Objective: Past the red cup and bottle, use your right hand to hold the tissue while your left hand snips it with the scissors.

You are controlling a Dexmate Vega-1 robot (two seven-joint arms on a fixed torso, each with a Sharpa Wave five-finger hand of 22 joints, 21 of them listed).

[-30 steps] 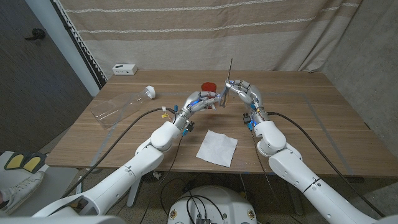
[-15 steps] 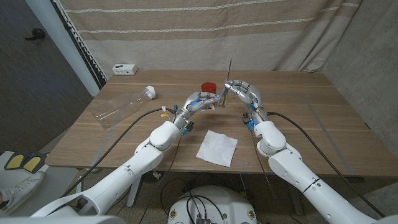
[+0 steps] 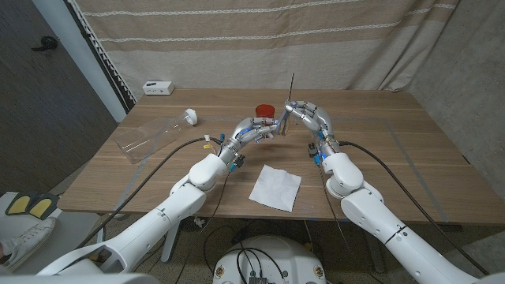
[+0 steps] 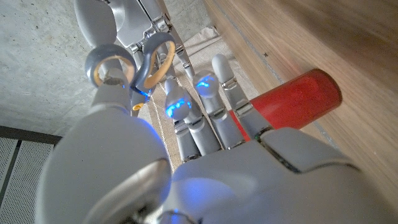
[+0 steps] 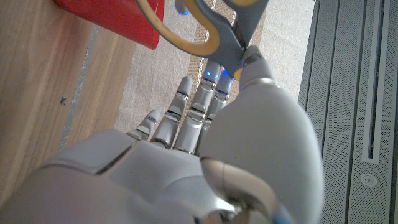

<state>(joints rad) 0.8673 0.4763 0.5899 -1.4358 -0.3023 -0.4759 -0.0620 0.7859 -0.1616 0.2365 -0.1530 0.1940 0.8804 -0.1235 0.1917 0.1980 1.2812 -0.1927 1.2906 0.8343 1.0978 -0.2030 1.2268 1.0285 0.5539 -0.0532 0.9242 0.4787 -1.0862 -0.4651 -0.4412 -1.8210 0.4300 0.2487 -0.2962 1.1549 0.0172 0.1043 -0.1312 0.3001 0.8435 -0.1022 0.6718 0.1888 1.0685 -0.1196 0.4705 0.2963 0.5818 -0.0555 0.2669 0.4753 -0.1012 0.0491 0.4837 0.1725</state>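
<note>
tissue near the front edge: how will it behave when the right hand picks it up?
The tissue looks thin and lies flat on the table, so probably floppy and very light. It will likely drape from whichever edge gets pinched. Being flat, it may slide before lifting.

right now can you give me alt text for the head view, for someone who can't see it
Both robot hands meet above the middle of a wooden table: the right hand holds scissors blades-up while the left hand has its thumb in a handle loop. A red cup stands just behind them, a white tissue lies flat near the front edge, and a clear bottle lies on its side at left.
</note>
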